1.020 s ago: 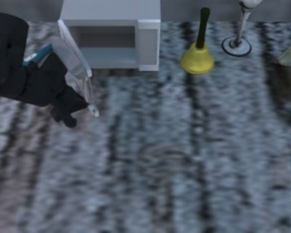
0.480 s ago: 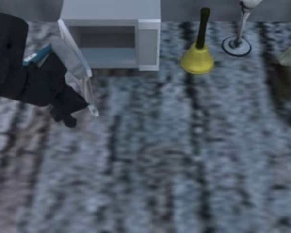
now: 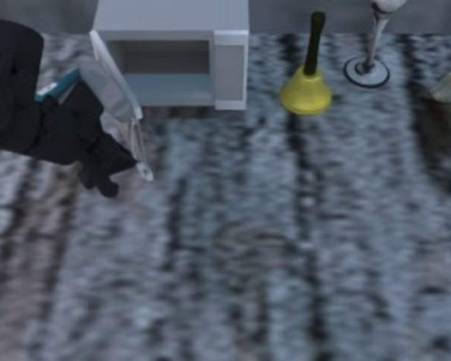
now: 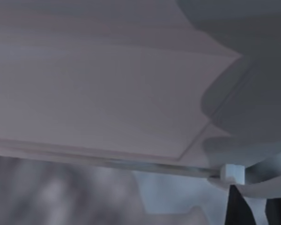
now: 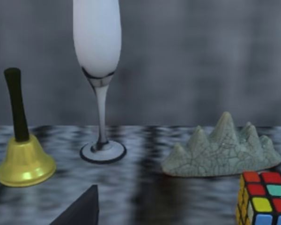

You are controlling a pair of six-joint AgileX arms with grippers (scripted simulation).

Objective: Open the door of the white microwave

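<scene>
Now left pincer (image 3: 109,177) at open door (image 3: 120,98) edge of white microwave (image 3: 173,53), grip state unclear, arm angled down-right.

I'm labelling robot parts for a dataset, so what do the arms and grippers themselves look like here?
Only the left arm shows in the top view: bulky, rounded, matte black links with a teal stripe near the wrist, ending in the left gripper, also black with blocky fingers. No cables or markings are visible. Of the right arm, just a dark wedge-shaped tip shows in its wrist view.
</scene>
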